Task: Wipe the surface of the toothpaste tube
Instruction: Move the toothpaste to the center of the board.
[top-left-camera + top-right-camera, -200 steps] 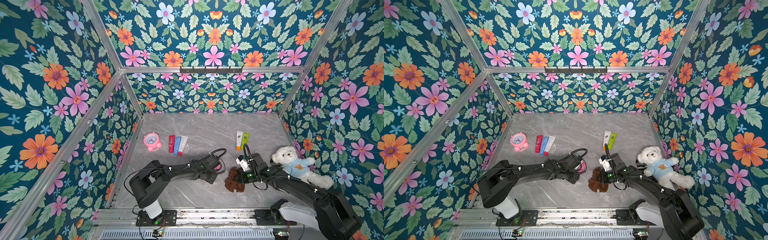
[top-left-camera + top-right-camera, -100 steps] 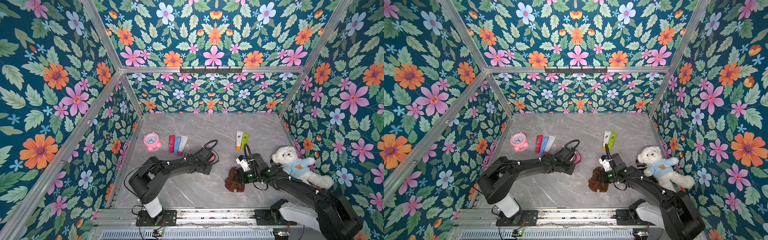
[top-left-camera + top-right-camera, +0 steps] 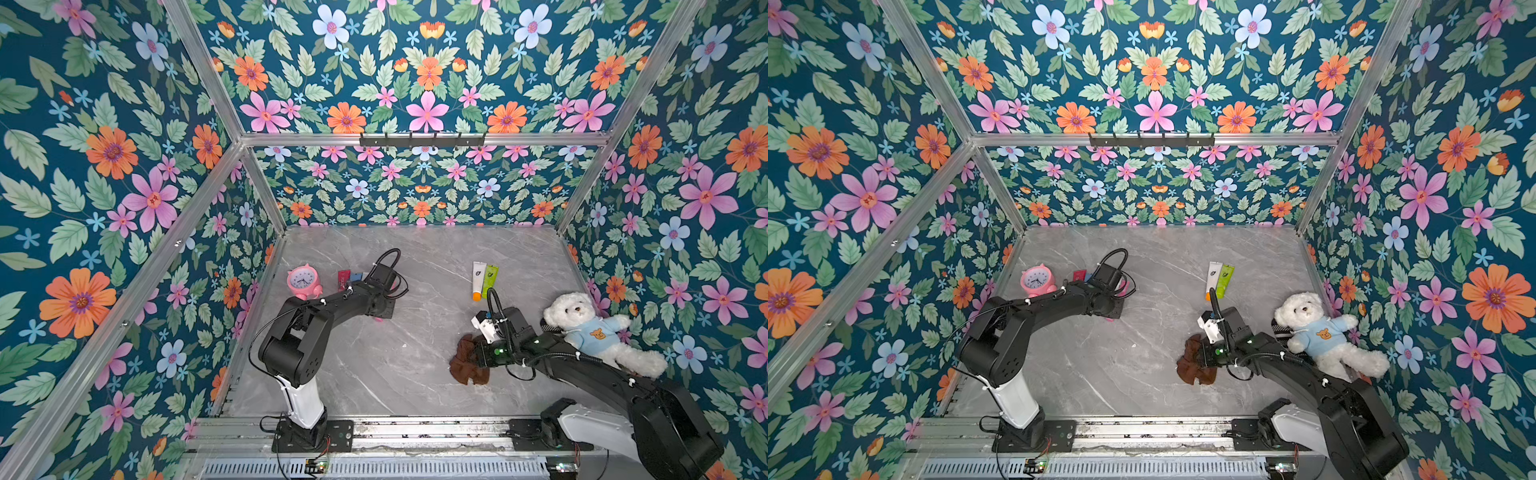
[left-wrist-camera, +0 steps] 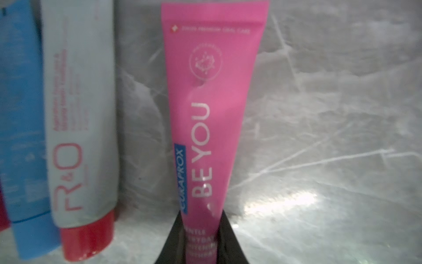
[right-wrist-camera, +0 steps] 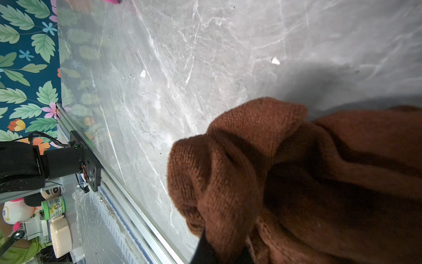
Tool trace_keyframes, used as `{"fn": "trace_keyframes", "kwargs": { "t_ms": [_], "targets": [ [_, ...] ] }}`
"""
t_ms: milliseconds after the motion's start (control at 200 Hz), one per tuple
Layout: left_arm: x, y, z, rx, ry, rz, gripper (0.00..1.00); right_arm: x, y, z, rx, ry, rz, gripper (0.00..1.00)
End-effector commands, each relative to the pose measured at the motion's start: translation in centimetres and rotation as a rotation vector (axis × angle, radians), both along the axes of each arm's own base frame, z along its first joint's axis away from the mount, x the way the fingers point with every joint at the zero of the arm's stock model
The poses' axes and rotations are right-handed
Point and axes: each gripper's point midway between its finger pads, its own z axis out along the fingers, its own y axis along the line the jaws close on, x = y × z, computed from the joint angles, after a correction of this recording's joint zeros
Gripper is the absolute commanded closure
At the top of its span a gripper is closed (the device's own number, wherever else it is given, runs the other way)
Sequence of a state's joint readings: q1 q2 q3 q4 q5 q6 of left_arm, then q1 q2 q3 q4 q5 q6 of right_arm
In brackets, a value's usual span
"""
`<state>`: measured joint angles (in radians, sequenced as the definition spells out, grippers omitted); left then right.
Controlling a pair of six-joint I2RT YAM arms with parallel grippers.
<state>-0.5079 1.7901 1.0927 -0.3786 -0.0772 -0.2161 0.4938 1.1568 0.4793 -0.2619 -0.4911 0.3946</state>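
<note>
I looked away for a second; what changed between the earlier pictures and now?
The left pincer swung from mid-table to beside the white tube near the clock, carrying the pink toothpaste tube. Right pincer, brown cloth and teddy stayed put.

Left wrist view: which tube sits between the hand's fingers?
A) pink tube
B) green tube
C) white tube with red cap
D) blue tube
A: the pink tube runs between the left hand's fingers; the white tube and blue tube lie beside it, clear of the fingers.

Narrow end of pink toothpaste tube cut off between left fingers.
</note>
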Motion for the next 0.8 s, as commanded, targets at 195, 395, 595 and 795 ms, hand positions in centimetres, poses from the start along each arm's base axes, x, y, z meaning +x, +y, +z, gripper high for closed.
{"fn": "trace_keyframes", "kwargs": {
  "t_ms": [195,395,595,795],
  "targets": [
    [2.4,2.3,-0.3,0.087,0.032,0.021,0.84,0.1,0.2,-0.2,0.001,0.014,0.0,1.0],
    [3.0,2.3,-1.2,0.115,0.061,0.028,0.71,0.1,0.2,-0.2,0.002,0.014,0.001,1.0],
    [2.7,2.1,-0.5,0.106,0.081,0.022,0.44,0.1,0.3,-0.3,0.002,0.02,0.004,1.0],
    [3.4,0.2,3.1,0.014,0.03,0.006,0.37,0.1,0.3,-0.3,-0.001,0.014,0.003,1.0]
  ]
}}
